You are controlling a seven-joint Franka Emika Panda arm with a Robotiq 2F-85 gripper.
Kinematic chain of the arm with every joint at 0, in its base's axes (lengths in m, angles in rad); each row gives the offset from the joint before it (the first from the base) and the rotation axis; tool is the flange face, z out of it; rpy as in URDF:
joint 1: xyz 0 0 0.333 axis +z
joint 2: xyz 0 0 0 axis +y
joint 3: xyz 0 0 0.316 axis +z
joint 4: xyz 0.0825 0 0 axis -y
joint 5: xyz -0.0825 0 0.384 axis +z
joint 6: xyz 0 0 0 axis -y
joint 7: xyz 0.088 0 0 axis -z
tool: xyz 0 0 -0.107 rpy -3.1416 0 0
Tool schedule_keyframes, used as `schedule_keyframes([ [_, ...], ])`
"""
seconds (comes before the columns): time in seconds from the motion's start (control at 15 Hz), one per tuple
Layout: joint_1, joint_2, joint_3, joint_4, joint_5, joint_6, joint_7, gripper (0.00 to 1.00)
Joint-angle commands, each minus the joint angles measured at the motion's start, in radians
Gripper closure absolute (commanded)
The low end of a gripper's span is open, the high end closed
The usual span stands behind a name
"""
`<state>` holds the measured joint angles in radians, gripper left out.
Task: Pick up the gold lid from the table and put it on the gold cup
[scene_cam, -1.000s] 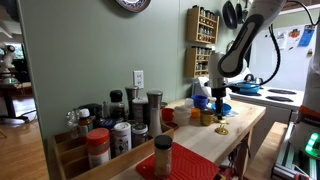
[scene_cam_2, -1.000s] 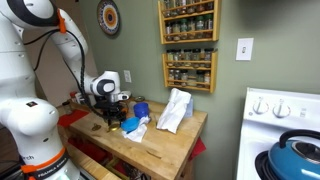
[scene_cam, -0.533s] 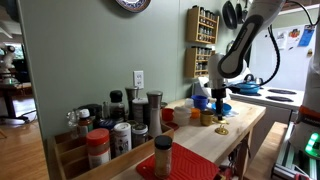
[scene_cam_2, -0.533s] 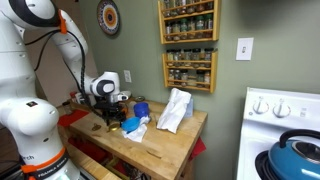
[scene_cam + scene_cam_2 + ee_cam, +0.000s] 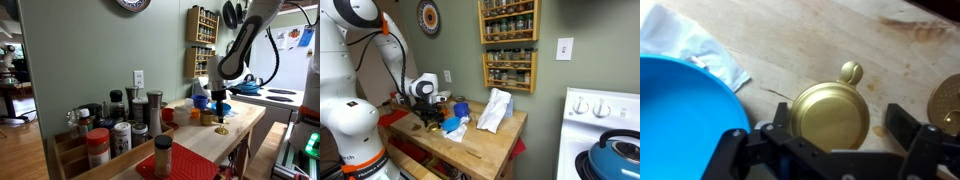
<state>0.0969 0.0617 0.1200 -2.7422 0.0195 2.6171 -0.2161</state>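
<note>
1 gold lid (image 5: pixel 830 115) lies on the worktop (image 5: pixel 820 40) between the 2 fingers (image 5: pixel 902 128), which are spread open and clear of it. 1 blue bowl (image 5: pixel 680 110) sits outside one finger, and 1 gold disc (image 5: pixel 946 100), cut off by the frame edge, outside the other. only the wrist view shows these gaps; both exterior views are too small.
</note>
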Motion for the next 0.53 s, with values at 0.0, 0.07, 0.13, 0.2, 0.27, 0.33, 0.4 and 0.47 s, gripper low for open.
schedule_keyframes([
  [0.0, 0.013, 0.019, 0.011, -0.001, -0.007, 0.019, 0.039, 0.0],
  [0.07, 0.015, 0.02, 0.013, -0.003, -0.01, 0.022, 0.045, 0.0],
  [0.13, 0.017, 0.021, 0.012, -0.004, -0.019, 0.027, 0.06, 0.0],
  [0.2, 0.019, 0.023, 0.012, -0.004, -0.027, 0.031, 0.071, 0.0],
  [0.27, 0.021, 0.024, 0.011, -0.004, -0.03, 0.038, 0.083, 0.0],
  [0.33, 0.023, 0.024, 0.008, -0.005, -0.041, 0.046, 0.103, 0.0],
  [0.4, 0.025, 0.025, 0.008, -0.004, -0.045, 0.054, 0.116, 0.0],
  [0.47, 0.027, 0.025, 0.006, -0.004, -0.053, 0.064, 0.135, 0.0],
])
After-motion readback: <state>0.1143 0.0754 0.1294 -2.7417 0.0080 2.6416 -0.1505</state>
